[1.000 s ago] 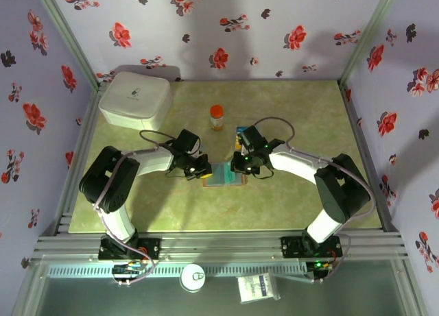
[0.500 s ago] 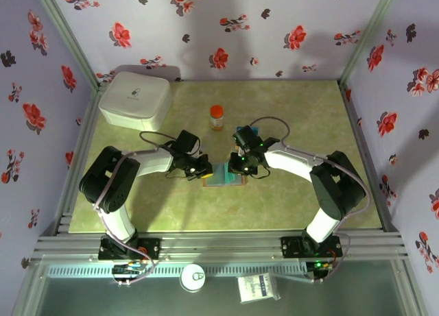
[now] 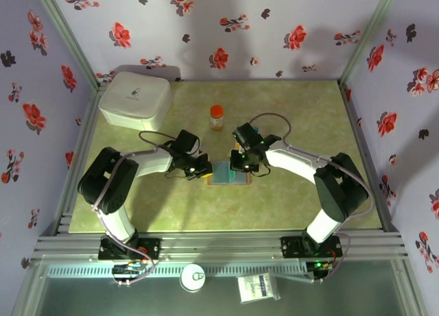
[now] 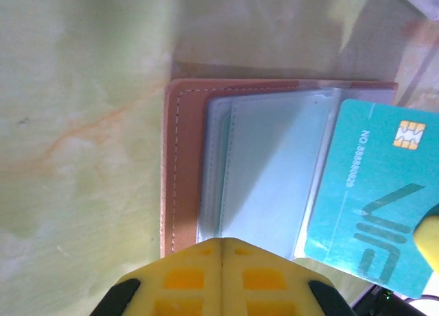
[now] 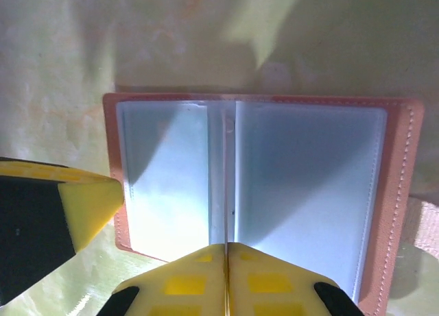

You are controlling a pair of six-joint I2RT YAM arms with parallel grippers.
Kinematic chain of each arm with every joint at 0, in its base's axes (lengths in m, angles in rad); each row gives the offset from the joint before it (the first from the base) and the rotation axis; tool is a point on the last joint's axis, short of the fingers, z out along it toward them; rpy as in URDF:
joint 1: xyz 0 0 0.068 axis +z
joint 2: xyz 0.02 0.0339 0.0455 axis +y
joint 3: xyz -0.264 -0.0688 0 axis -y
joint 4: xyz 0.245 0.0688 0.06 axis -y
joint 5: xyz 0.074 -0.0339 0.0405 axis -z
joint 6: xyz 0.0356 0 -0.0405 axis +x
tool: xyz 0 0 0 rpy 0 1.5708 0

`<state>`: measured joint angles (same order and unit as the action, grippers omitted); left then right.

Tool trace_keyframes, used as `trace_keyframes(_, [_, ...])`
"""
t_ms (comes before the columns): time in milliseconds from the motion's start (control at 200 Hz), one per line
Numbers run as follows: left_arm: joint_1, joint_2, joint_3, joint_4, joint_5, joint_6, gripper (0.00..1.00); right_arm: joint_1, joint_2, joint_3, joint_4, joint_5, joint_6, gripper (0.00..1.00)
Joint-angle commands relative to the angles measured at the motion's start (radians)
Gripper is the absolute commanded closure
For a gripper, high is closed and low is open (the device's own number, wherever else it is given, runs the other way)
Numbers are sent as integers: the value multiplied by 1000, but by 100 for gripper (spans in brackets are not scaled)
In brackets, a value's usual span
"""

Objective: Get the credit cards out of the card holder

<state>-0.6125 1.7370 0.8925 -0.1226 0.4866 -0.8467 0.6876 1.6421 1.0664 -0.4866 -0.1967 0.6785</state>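
Card holder point(image 3: 227, 173) rests on the largest item here, a green marbled table point(image 3: 309, 124), near its middle and a little toward 6 o'clock in the top view. White rounded box point(image 3: 135, 99): stands at the table's 10 o'clock corner, well apart from the holder. Left gripper point(image 4: 223, 251): yellow fingers pressed fully together with nothing between them. Its tips sit over the holder's 9 o'clock edge as seen from above; whether they press on it cannot be told. Right gripper point(image 5: 226, 251): at the holder's 1 o'clock side, yellow fingers closed on a thin card seen edge-on between them. Card holder itself: reddish-brown stitched cover, spread open and flat, with the pale grey-blue clear sleeves facing up. Small bottle point(image 3: 217, 116) with orange cap: upright, at 12 o'clock from the holder, apart from it. Teal card point(image 4: 363, 206): gold chip and printed number visible. It is pinched at one edge by the right gripper and held tilted over the sleeves. Whether its far corner sits inside a pocket cannot be told.
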Motion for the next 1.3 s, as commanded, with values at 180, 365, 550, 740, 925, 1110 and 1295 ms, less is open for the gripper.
trace_keyframes(180, [20, -120, 49, -127, -73, 67, 99, 1, -50, 93, -134, 48, -336, 93])
trace_keyframes(365, [37, -187, 12, -146, -150, 102, 94, -12, -26, 162, -225, 93, -668, 95])
trace_keyframes(550, [62, -290, 1, -166, -236, 146, 82, -77, 10, 242, -288, 73, -939, 96])
trace_keyframes(740, [78, -387, 25, -211, -330, 214, 65, -150, 27, 305, -343, 59, -1233, 100])
trace_keyframes(925, [109, -428, 38, -216, -345, 263, 50, -224, 111, 416, -403, 57, -1387, 100])
trace_keyframes(1110, [125, -410, 70, -212, -345, 285, 35, -283, 244, 607, -537, 13, -1502, 100])
trace_keyframes(1295, [133, -368, 113, -225, -335, 308, 28, -324, 384, 833, -641, -31, -1564, 100])
